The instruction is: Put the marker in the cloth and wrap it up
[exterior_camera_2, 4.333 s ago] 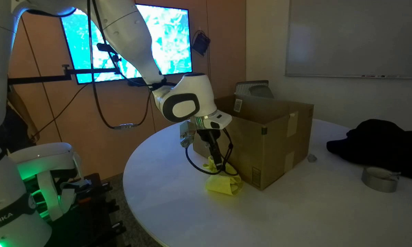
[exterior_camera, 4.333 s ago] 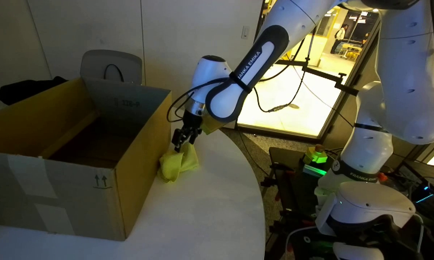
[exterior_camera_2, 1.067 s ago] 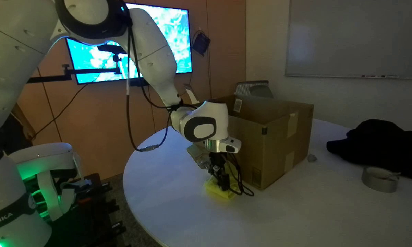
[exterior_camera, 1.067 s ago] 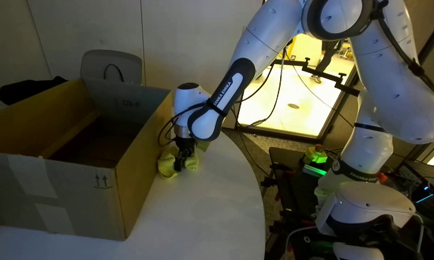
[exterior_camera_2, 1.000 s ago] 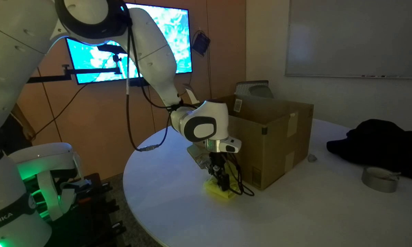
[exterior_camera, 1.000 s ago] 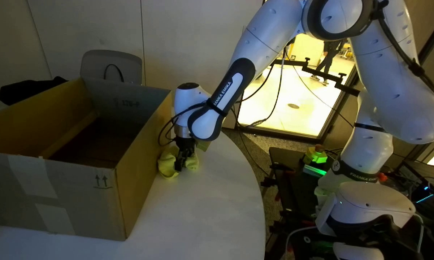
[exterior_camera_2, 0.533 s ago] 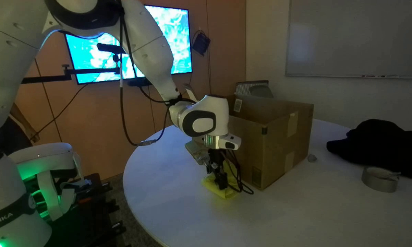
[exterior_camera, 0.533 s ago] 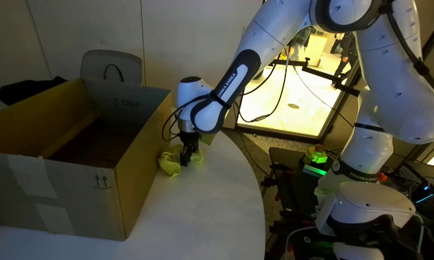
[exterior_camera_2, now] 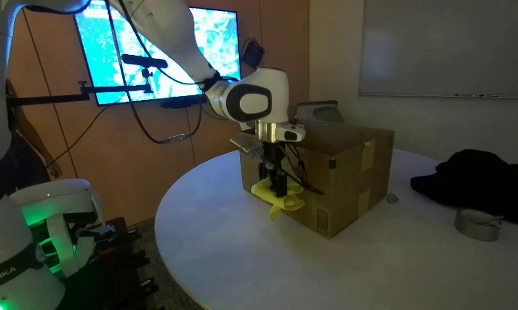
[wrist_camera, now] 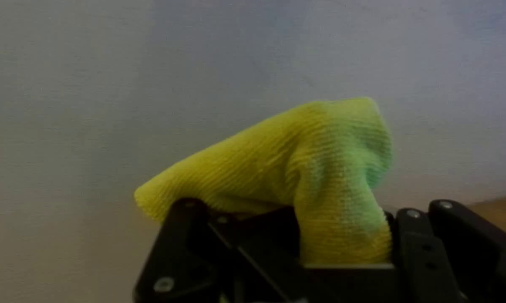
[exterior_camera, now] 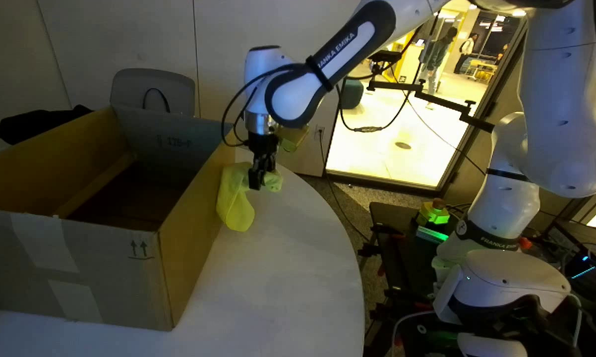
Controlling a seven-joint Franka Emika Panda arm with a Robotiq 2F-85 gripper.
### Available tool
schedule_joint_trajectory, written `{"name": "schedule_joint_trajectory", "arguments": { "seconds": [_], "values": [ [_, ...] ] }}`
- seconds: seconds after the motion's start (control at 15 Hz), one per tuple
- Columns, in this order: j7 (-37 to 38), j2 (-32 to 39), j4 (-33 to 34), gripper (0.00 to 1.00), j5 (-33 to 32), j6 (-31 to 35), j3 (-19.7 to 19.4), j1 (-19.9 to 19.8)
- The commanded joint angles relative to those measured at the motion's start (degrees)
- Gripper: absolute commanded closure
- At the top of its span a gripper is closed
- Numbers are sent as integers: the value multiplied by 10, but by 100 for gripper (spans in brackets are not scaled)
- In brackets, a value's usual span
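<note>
Round white table [exterior_camera_2: 224,258], dimly lit. Gripper [exterior_camera: 260,179] held yellow cloth [exterior_camera: 234,201] pinched above it, beside the box [exterior_camera: 109,263]. Marker was out of sight; if inside, it risked slipping out where folds drooped.

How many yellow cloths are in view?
1: the yellow cloth, held in the gripper beside the box. More could be hidden in the box, whose inside shows only partly.

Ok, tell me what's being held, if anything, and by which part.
The gripper holds the yellow cloth by a bunched section, with cloth sticking out on both sides.
</note>
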Motion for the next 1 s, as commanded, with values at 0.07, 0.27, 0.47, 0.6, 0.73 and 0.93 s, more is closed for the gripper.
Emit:
{"name": "schedule_joint_trajectory", "arguments": {
  "seconds": [0.07,0.27,0.47,0.6,0.73,0.93],
  "values": [
    [58,-73,55,100,-19,-75,4,29],
    [96,-93,112,100,-13,-103,21,49],
    [128,-61,194,100,-10,-112,35,64],
    [150,-25,245,100,-12,-108,40,75],
    [163,30,302,100,-11,-105,40,83],
    [166,114,378,100,-1,-113,40,92]
  ]
}}
